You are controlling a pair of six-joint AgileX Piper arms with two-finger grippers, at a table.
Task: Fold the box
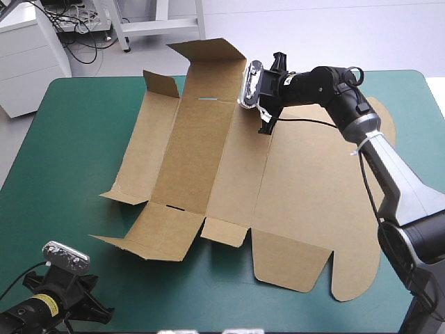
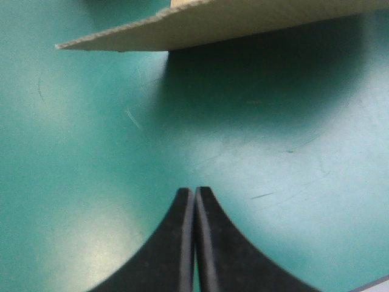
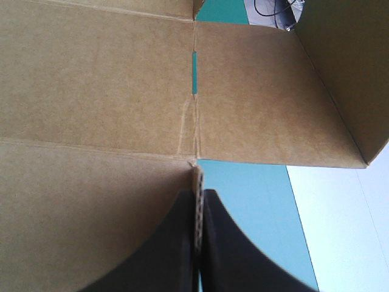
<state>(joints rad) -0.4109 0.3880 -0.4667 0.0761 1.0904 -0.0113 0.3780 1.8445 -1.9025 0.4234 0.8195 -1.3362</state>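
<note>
The brown box lies across the middle of the teal-green table as a mostly flat cut sheet, its left panels and far flap raised a little. My right gripper is at the sheet's far edge, shut on the box. In the right wrist view the board's edge runs between the black fingers, with the creased panels and a small slot ahead. My left gripper is shut and empty, low at the table's near left corner, with a lifted corner of the box ahead of it.
Bare teal-green cover lies left of the box and along the near edge. The sheet's rounded right flaps reach toward the table's right side. A white cabinet stands beyond the far left corner.
</note>
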